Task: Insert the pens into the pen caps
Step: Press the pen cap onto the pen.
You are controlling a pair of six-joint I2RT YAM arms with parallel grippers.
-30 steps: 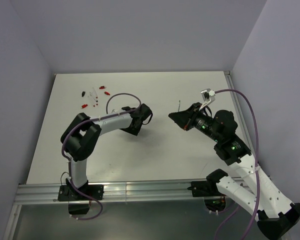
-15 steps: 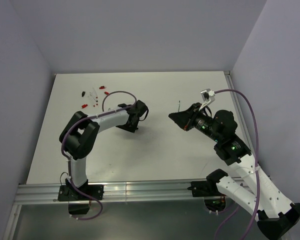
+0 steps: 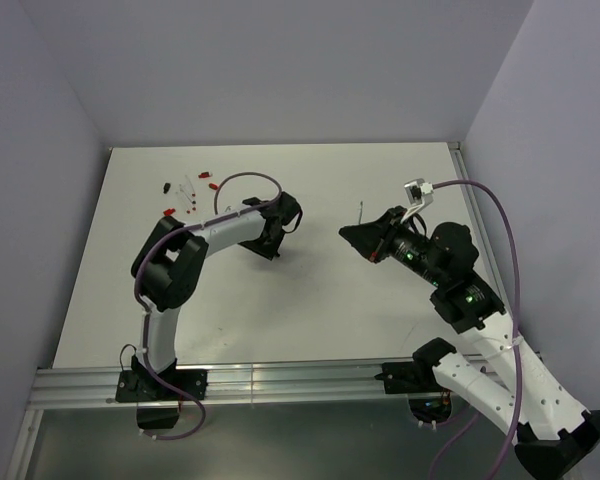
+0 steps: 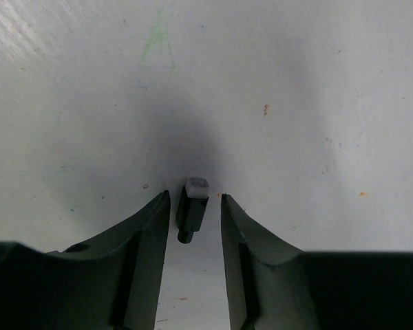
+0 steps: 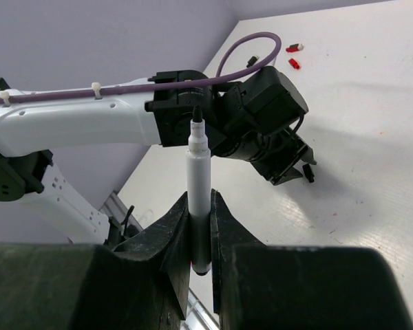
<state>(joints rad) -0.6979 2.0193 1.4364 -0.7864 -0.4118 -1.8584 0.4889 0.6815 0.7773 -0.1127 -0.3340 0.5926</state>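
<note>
White table [image 3: 330,300], matte, lightly scuffed, flecked with faint green and orange marks just ahead of the left gripper. Boxed in behind and on both sides by pale lilac walls [image 3: 280,70].

Left gripper [image 4: 194,199] down close to the surface, jaws apart by a little more than a cap's width. Between them a black cap [image 4: 191,214]: short, dark, pale grey at the end pointing away from the wrist. Not pinched, with a sliver of table showing on either side, the narrower one by the left finger.

Right gripper [image 5: 199,196] raised off the table, well apart from the left gripper and facing it. Clamped on a pen [image 5: 199,165], white barrel upright between the fingers, black tip uppermost.

Red caps [image 3: 213,186] scattered well beyond the left gripper, toward the far left corner. Among them thin loose pens [image 3: 187,187], too small to tell apart.
</note>
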